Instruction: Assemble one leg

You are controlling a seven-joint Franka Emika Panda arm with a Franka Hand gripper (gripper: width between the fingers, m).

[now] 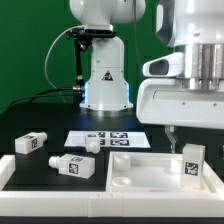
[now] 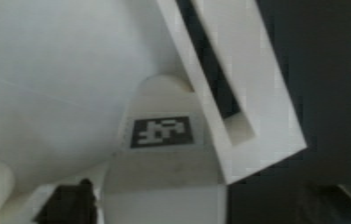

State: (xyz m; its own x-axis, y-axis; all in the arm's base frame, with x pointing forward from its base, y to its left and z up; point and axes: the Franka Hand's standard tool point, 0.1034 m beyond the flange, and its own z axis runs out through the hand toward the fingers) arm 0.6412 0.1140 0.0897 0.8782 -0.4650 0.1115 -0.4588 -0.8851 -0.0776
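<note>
- Fingertips of the white two-finger gripper (image 1: 178, 140) cut off behind the small white tagged leg block (image 1: 190, 163); gripper opening, not gripping it (blurry wrist view).
- Standing upright in the large white tray-shaped part (image 1: 150, 180).

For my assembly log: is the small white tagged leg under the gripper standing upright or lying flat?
Upright. The small white tagged leg stands on end inside the large white square tray-shaped part, below the gripper. The gripper is opening, not gripping it.

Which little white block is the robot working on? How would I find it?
Look for the big flat white tray at the front of the black table. One small white block, the leg, stands upright in it at the exterior view's right, directly beneath the gripper. The other three blocks lie on their sides outside the tray.
</note>
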